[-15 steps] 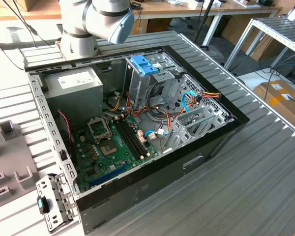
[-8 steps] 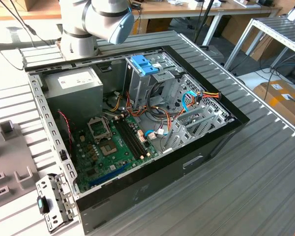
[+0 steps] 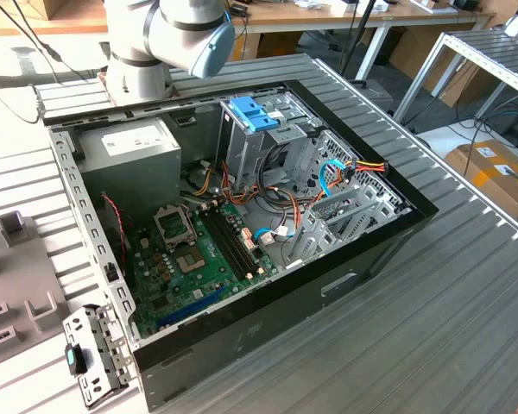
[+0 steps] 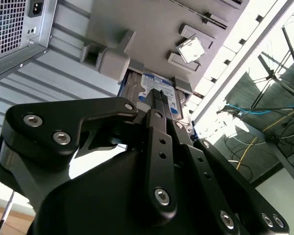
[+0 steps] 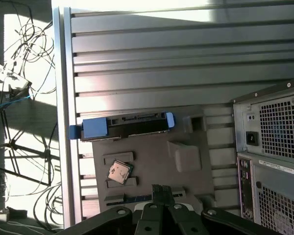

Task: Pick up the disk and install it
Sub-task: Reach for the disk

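The disk (image 5: 132, 126) stands on edge in a slot of a grey fixture plate (image 5: 152, 147), which lies on the ribbed metal surface (image 5: 186, 58). One blue side rail (image 5: 94, 128) juts past the plate's rim. In the first wrist view the pincer (image 5: 161, 190) is drawn closed on nothing and sits well apart from the disk. A small square chip (image 5: 120, 171) in its pocket and a raised grey block (image 5: 187, 157) lie on the plate between them. The vented rear of the computer case (image 5: 269, 142) stands just beside the plate.

In the second wrist view the pincer's black body covers most of the disk, so that little more than its label shows.

At the exterior view's upper left the arm (image 3: 173, 34) is cut off by the frame edge. The case lies open there, with the grey power-supply box (image 3: 129, 151) and the light-blue bracket (image 3: 250, 112) inside.
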Robot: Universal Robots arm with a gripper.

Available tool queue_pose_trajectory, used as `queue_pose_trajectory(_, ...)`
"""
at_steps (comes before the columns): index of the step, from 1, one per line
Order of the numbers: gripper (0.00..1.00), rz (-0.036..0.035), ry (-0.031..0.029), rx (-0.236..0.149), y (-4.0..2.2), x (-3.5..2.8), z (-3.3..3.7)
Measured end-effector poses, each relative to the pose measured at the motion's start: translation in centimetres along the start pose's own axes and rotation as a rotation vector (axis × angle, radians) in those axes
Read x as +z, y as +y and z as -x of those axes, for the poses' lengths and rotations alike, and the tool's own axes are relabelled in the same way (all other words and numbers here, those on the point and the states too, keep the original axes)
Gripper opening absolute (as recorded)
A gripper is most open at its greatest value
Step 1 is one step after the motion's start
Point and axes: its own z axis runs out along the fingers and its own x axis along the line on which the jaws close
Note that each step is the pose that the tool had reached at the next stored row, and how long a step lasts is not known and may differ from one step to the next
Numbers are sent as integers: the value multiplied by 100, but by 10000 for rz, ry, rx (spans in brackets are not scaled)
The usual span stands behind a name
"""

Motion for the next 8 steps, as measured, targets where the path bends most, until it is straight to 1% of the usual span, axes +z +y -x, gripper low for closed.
queue_pose_trajectory(2,11,1,-1,0,-2,0,-24)
queue_pose_trajectory(6,11,0,0,0,-8,-3,-104)
queue_pose_trajectory(8,11,1,-1,0,-10,-3,-132)
